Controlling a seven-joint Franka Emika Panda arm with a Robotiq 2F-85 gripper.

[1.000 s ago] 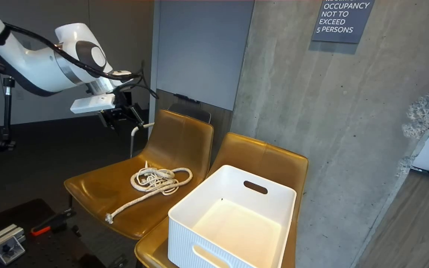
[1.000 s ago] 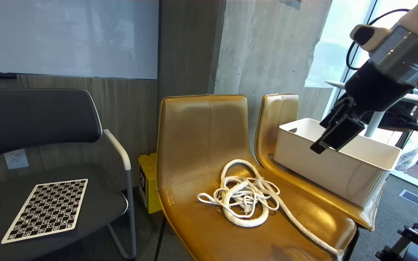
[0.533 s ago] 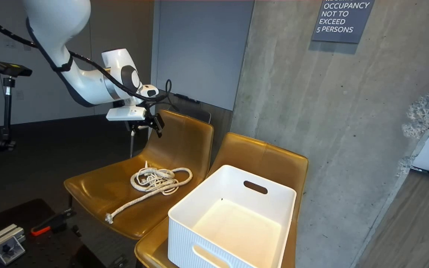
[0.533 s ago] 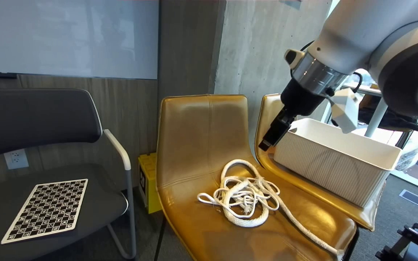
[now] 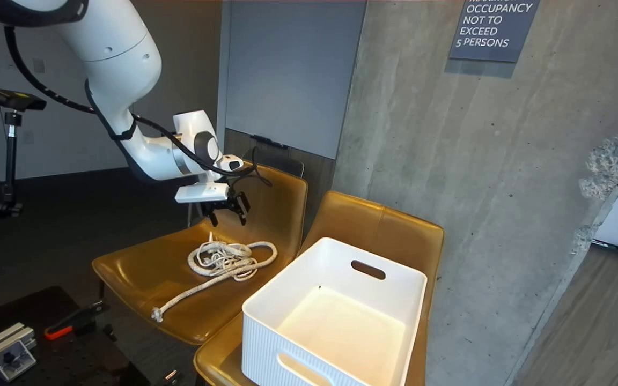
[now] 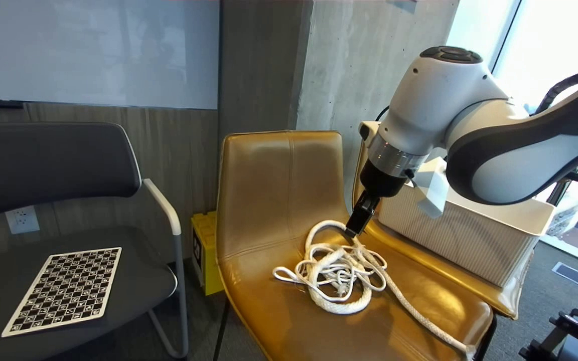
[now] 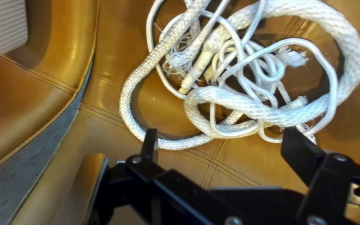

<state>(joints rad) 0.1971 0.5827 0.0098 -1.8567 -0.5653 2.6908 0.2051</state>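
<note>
Frayed end [image 5: 157,314]: far left in an exterior view, near the front edge of the seat [image 5: 137,268].
Rope [image 5: 228,257]: on that seat, heaped; its tail is the only clear long axis, slanting frontward.
Rope from me: below, a bit toward the front edge; gap visible.
My gripper [image 5: 228,222]: tilted down over the seat's rear, jaws spread wide, holding nothing.
Bin [image 5: 258,343]: right, on the next chair [image 5: 379,222], well apart from me.

Exterior views share rope [image 5: 228,261]; wrist view close above.
</note>
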